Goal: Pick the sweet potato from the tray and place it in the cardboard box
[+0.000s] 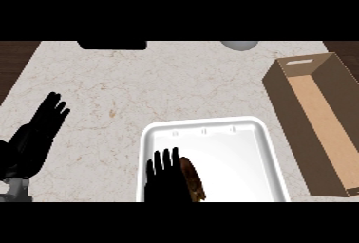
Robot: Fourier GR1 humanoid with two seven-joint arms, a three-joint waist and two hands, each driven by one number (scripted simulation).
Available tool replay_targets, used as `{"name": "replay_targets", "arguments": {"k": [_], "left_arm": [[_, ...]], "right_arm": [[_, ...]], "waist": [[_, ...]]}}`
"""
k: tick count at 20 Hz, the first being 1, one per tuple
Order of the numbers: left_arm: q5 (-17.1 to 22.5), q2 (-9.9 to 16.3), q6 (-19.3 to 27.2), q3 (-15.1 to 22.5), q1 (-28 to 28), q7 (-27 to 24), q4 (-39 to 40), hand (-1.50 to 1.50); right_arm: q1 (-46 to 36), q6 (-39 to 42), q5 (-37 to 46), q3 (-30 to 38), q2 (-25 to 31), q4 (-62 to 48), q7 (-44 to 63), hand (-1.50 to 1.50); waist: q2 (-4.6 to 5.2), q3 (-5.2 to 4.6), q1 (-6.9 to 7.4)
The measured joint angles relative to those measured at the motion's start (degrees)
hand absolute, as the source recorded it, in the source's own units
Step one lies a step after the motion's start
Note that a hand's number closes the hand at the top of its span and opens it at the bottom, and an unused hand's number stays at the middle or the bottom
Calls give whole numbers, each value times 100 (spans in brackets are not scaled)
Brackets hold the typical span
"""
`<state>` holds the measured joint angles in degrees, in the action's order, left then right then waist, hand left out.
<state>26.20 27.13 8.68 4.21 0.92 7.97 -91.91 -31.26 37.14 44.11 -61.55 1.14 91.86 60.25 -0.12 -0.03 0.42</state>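
Observation:
A brown sweet potato (pixel 194 181) lies in the lower left part of the white tray (pixel 272 156) at the counter's front middle. My right hand (pixel 164 178) is over the tray's left side, fingers straight and open, right beside the sweet potato and hiding its left edge. A long open cardboard box (pixel 283 101) stands to the right of the tray, with nothing showing inside. My left hand (pixel 41 129) rests open at the far left, fingers up, well away from the tray.
A black object (pixel 112 45) sits at the counter's far edge, with a grey rounded object (pixel 240 45) to its right. Dark wood (pixel 14 59) shows beyond the counter's left and right back corners.

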Motion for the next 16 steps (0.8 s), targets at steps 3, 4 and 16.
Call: {"name": "replay_targets", "arguments": {"k": [3,4,16], "left_arm": [[66,30,-152,-118,-37,-5,29,0],[82,22,-183,-143,-33,-3,31,0],[-68,-103,-269,-266,14,184,-50,0]], "right_arm": [[-26,-24,57,-34,-1,-126,19,-150],[-65,-61,40,-73,-5,-229,38,-150],[-17,-232,174,-182,-9,-728,55,-150]], "waist": [[0,-1,8],[1,-1,20],[3,1,25]]}}
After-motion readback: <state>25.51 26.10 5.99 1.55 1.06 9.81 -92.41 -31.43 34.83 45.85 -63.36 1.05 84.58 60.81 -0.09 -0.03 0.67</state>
